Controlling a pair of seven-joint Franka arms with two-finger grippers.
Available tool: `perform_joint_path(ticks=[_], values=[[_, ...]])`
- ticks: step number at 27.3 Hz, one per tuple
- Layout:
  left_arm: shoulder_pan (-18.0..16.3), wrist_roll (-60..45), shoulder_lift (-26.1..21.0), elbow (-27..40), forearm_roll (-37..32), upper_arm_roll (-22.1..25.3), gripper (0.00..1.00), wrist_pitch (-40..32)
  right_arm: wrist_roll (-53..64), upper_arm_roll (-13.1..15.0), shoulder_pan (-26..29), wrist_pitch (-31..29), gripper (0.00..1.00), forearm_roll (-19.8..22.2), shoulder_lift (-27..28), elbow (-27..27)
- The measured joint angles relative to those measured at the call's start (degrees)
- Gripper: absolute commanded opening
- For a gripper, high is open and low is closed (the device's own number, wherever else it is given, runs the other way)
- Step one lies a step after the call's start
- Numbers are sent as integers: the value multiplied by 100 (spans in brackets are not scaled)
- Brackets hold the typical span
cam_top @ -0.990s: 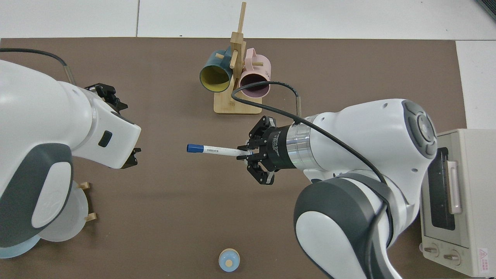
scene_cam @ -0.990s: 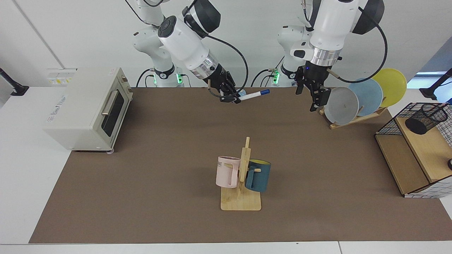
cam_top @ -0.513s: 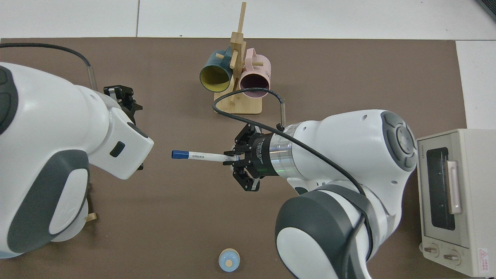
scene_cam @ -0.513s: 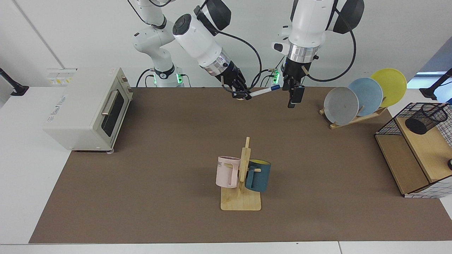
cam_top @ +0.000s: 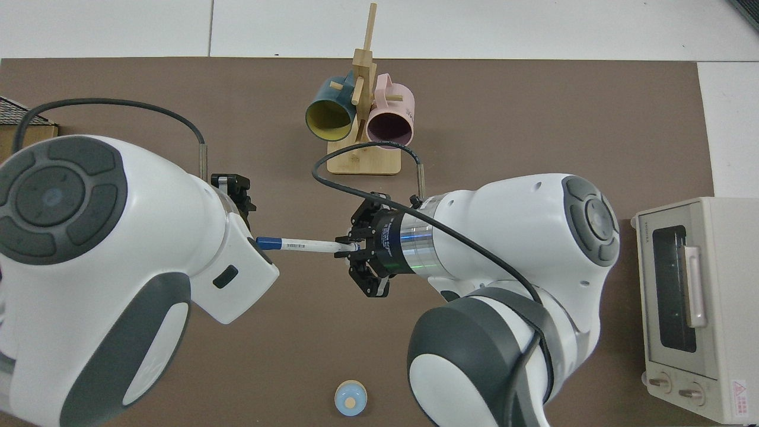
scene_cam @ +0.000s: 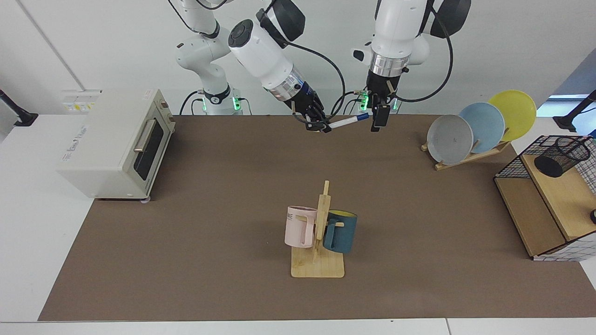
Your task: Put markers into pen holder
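You cannot see the left gripper whole from above: its arm's casing covers most of it and ends right beside the marker cap's tip.

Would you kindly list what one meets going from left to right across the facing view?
Toaster oven → right gripper → marker → left gripper → plate rack → pen holder.

You are looking at a robotics lab: two white arms mounted behind a brown mat, staged with a toaster oven, mug stand and plate rack.
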State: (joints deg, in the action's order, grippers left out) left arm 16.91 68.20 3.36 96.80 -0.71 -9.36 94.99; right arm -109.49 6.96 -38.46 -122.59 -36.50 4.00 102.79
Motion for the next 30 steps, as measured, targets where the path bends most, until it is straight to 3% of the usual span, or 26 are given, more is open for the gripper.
perform_joint_path(ticks=[4,6,7,9,12,28,29,30], values=[[61,-106,25,16,2,-57,94,107,0,3,0,0,0,0,1,0],[94,-171,25,31,3,-96,85,178,0,4,-1,0,0,0,2,0],[105,-197,24,43,3,-118,74,218,0,4,-1,0,0,0,2,0],[139,-242,23,79,3,-148,38,303,0,5,-2,0,0,1,3,0],[175,-293,20,162,3,-169,2,416,0,6,-2,0,0,1,5,0],[181,-560,14,233,1,-166,0,541,19,5,-31,1,0,39,6,-1],[182,-565,14,235,1,-166,0,541,19,5,-32,1,26,48,6,-1],[182,-570,14,238,3,-167,0,541,20,4,-34,1,70,62,6,-1]])
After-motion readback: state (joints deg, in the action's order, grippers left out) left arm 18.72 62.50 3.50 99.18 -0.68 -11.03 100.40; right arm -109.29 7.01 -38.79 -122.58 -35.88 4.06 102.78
